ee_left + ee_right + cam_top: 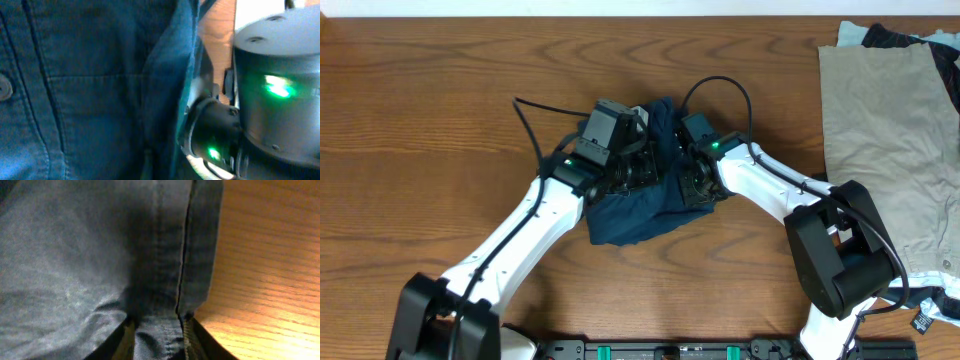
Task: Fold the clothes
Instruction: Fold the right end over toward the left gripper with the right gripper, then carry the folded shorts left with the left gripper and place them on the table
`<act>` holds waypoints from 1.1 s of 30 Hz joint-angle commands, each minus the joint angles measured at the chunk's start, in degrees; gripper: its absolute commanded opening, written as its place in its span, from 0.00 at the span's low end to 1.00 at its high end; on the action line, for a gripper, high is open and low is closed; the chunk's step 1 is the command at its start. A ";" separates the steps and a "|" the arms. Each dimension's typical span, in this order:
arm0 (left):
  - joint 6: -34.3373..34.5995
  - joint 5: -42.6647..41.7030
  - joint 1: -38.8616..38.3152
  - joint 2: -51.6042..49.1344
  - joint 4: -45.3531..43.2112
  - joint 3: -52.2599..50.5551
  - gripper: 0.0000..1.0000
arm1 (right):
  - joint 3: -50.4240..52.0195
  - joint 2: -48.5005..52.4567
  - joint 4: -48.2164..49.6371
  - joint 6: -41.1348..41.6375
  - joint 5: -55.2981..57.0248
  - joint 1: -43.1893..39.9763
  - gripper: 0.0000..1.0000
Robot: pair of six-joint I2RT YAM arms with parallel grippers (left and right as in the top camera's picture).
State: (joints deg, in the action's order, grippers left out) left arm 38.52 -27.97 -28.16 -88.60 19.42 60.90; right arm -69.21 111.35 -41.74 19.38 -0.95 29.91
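Note:
The dark navy shorts (625,215) lie bunched at the table's middle, partly lifted between both grippers. My left gripper (638,172) is on their left side. Denim with a button and a pocket seam fills the left wrist view (90,90) and covers the fingers, so it looks shut on the cloth. My right gripper (692,182) is at their right edge. In the right wrist view its fingers (161,342) are parted around a hemmed fold of the shorts (90,255). The two grippers are close together.
A beige garment (880,130) lies spread at the right, with black cloth (890,35) at the top right and light blue cloth (950,200) at the right edge. The right arm's wrist (270,100) looms close in the left wrist view. Bare wooden table (270,255) lies beside the shorts.

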 commanded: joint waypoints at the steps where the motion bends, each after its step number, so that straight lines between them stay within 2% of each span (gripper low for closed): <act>1: 1.36 0.11 -0.15 -0.22 -0.33 1.49 0.41 | 1.57 2.54 -2.75 0.96 -0.11 -0.42 0.43; 4: -1.01 0.17 1.03 0.44 -0.68 1.49 0.43 | -1.64 2.38 -7.21 0.96 3.15 -2.86 0.49; 11: -5.92 2.32 10.78 1.16 1.84 1.49 0.44 | -12.59 -0.15 -19.23 0.70 7.61 -10.67 0.52; 13: -5.92 4.63 13.84 1.03 3.80 1.46 0.49 | -14.67 -1.18 -20.63 0.70 7.02 -12.11 0.52; 15: -5.95 6.49 16.46 0.76 5.64 1.36 0.59 | -16.02 -2.29 -21.09 -0.44 3.58 -12.96 0.53; 17: -6.05 7.30 18.73 0.24 6.29 0.74 0.67 | -16.24 -3.32 -20.61 -5.31 -4.22 -13.11 0.52; 21: -8.20 8.11 21.44 -2.14 6.19 -0.59 0.76 | -16.20 -3.67 -20.83 -14.78 -19.50 -11.72 0.53; 28: -8.50 7.39 22.25 -11.69 1.77 -0.61 0.78 | -16.17 -3.67 -21.11 -15.67 -21.57 -7.80 0.54; 33: -8.52 1.18 22.21 -17.33 -3.04 -0.61 0.78 | -16.17 -3.67 -21.59 -15.21 -21.42 -6.25 0.55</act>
State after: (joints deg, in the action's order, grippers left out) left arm 31.03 -22.72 -6.09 -104.33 17.58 60.97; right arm -84.60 108.47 -63.13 5.37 -20.86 22.85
